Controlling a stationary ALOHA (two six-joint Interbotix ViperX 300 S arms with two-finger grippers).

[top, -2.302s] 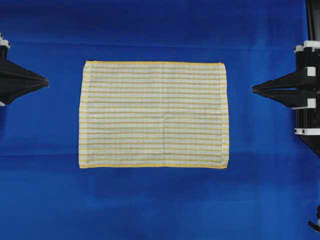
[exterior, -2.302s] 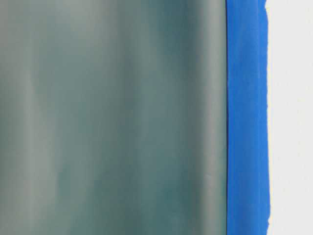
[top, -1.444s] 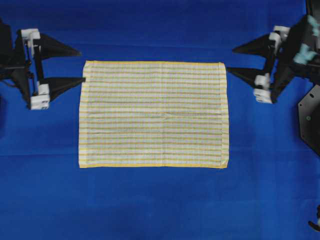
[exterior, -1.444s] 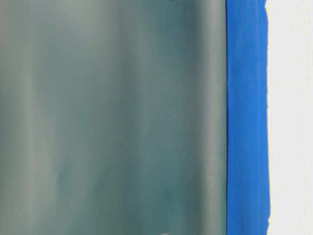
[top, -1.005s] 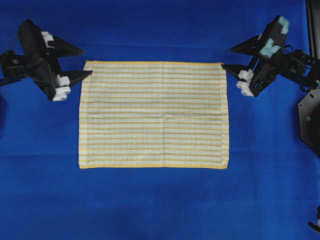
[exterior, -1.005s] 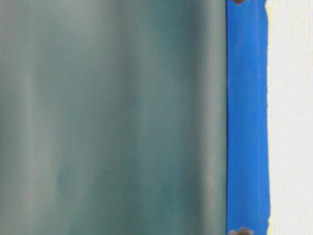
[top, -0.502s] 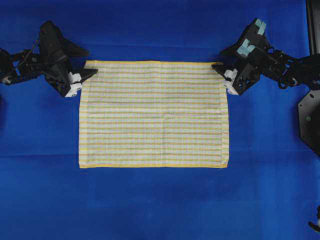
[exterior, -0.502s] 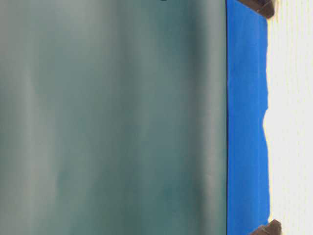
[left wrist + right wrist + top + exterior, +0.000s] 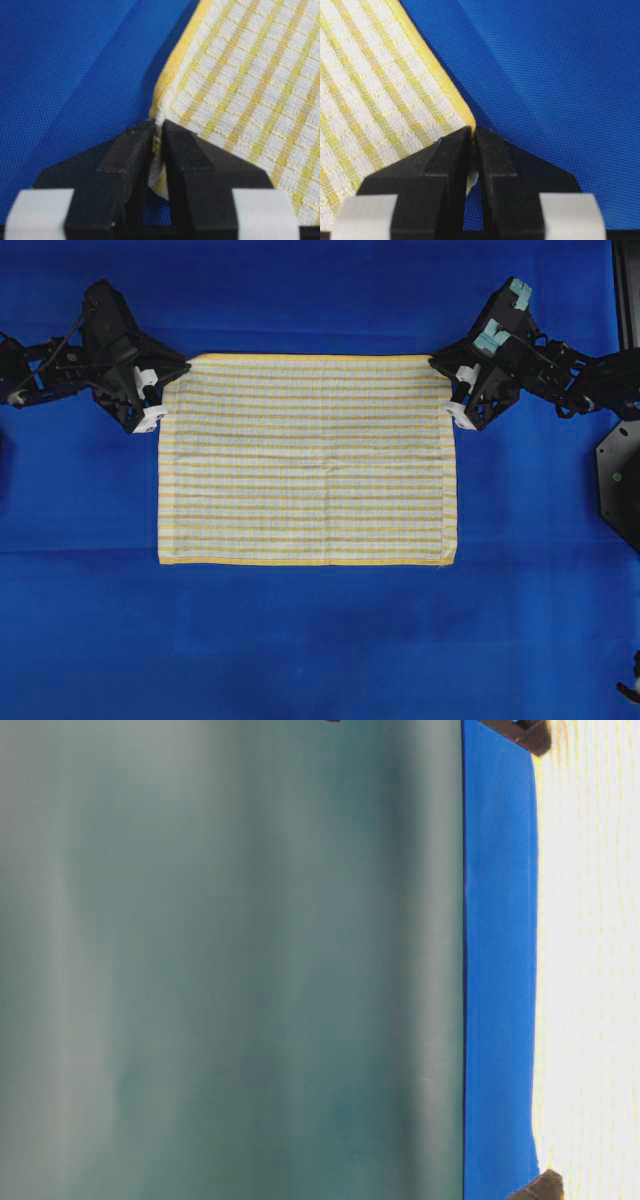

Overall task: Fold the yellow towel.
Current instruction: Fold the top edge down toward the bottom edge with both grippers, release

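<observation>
Since a second ago, both our grippers have closed in from open stance onto the far corners of the yellow towel [image 9: 307, 460]. Left gripper [image 9: 157, 131]: clamped on far-left corner, cloth pinched between its black fingers [image 9: 125, 165]. Right gripper [image 9: 472, 134]: clamped on far-right corner. Towel: spread flat on the blue table cover [image 9: 320, 640], both gripped corners drawn slightly inward.

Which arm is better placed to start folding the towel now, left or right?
Neither is ahead. The left tool and the right tool are each shut on a far corner of the yellow towel, so probably both should carry that edge toward the near edge together.
</observation>
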